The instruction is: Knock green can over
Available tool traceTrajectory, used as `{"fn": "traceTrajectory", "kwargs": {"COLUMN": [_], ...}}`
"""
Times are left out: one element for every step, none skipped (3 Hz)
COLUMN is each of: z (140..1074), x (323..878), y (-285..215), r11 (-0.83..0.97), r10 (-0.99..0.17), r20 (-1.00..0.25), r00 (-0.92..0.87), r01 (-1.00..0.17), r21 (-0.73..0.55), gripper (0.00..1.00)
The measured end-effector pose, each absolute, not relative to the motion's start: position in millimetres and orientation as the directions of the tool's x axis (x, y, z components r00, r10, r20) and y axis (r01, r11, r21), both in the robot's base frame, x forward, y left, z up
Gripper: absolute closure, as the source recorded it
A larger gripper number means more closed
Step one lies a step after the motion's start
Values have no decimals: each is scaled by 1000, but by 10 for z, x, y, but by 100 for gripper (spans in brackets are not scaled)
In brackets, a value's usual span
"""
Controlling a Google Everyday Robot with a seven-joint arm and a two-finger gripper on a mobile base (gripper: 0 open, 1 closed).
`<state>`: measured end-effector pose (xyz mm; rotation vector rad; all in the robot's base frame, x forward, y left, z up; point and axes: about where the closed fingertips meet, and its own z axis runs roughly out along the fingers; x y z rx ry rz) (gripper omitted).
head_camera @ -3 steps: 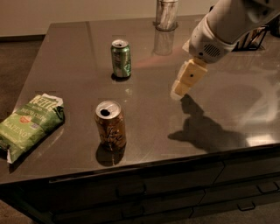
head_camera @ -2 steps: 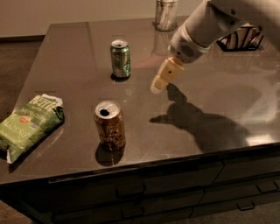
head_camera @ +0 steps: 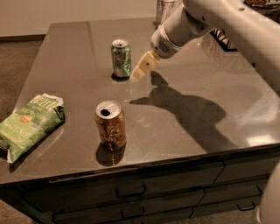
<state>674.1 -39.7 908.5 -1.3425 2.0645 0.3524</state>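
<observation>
The green can [head_camera: 121, 58] stands upright on the dark countertop [head_camera: 205, 113], toward the back middle. It has a silver top and pale label markings. My gripper [head_camera: 142, 70] hangs from the white arm coming in from the upper right. Its cream fingertips are just to the right of the green can, roughly level with its upper part, a very small gap away. The gripper holds nothing.
A brown-gold can [head_camera: 110, 125] with an open top stands upright near the front. A green chip bag [head_camera: 28, 124] lies at the left edge. A silver cylinder [head_camera: 165, 9] stands at the back edge. Drawers with handles run below the front edge.
The arm has swung left across the counter, bringing the gripper from mid-right to right beside the green can. The cans and bag have not moved.
</observation>
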Motion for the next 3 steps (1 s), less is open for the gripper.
{"fn": "traceTrajectory", "kwargs": {"z": [9105,9110,9096], "x": [7053,7281,7385], "y": [-199,24,232], "r11": [468,484,486], "r10": [-668,-627,-600], "r20": [-692,-731,-754], "r00": [-273,-270,-268], "r01": [-877,-870,-871], "r21": [-106,-95,-77], "gripper": [0,0,0]}}
